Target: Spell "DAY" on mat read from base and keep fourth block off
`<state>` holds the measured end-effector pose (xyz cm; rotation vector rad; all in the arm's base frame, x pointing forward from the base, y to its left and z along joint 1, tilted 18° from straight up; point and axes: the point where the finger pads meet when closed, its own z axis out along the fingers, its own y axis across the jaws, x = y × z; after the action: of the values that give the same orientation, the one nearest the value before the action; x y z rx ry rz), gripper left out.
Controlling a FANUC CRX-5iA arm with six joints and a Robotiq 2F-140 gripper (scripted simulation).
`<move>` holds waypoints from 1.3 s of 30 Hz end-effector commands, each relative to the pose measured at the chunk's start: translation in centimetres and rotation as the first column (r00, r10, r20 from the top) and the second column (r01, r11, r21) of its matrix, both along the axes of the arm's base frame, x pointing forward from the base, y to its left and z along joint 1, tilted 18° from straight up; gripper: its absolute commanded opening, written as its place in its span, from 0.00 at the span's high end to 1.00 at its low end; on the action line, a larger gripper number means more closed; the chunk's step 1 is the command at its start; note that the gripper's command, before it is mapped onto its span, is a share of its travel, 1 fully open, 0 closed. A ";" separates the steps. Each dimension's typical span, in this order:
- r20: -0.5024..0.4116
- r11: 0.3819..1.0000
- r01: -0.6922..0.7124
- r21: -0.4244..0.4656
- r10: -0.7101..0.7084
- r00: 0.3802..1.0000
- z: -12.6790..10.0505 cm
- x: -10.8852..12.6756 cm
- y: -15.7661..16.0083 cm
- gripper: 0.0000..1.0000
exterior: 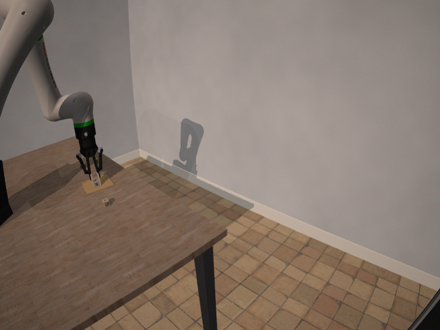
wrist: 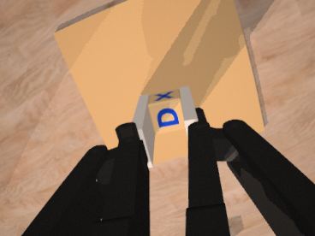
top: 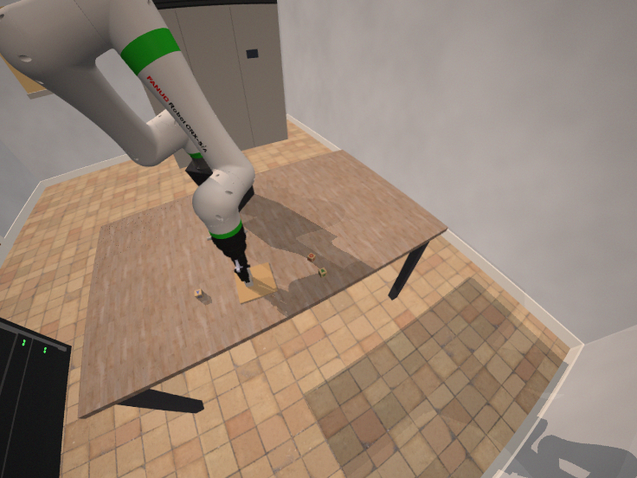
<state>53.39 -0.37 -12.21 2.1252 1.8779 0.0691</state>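
The tan mat point(top: 263, 287) point(exterior: 107, 184) point(wrist: 115, 58) lies flat on the wooden table point(top: 154, 242) point(exterior: 106, 248). A block with a blue D point(wrist: 167, 118) point(exterior: 95, 183) stands on the mat near its edge closest to the wrist camera. My gripper point(top: 247, 280) point(exterior: 95, 181) point(wrist: 167, 105) points straight down over it, and its two finger pads press against the block's left and right sides. A block with blue marks point(top: 198, 293) point(exterior: 106, 202) lies on the table off the mat. A red-marked block point(top: 311, 255) and a green-marked block point(top: 322, 272) lie off the mat on the other side; their letters are too small to read.
The table's front edge runs close to the mat in the top view. A black cabinet point(top: 30, 401) stands on the floor at the lower left. Grey lockers point(top: 231, 72) stand behind the arm.
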 end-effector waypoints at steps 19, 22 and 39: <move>0.000 1.000 0.000 0.000 0.000 1.000 0.5 -0.1 0.1 0.87; 0.000 1.000 0.000 0.000 0.000 1.000 1.7 -0.4 0.3 0.87; 0.000 1.000 0.000 0.000 0.000 1.000 9.5 -2.3 1.9 0.87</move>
<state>51.12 1.51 -3.05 2.1249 1.8777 0.0697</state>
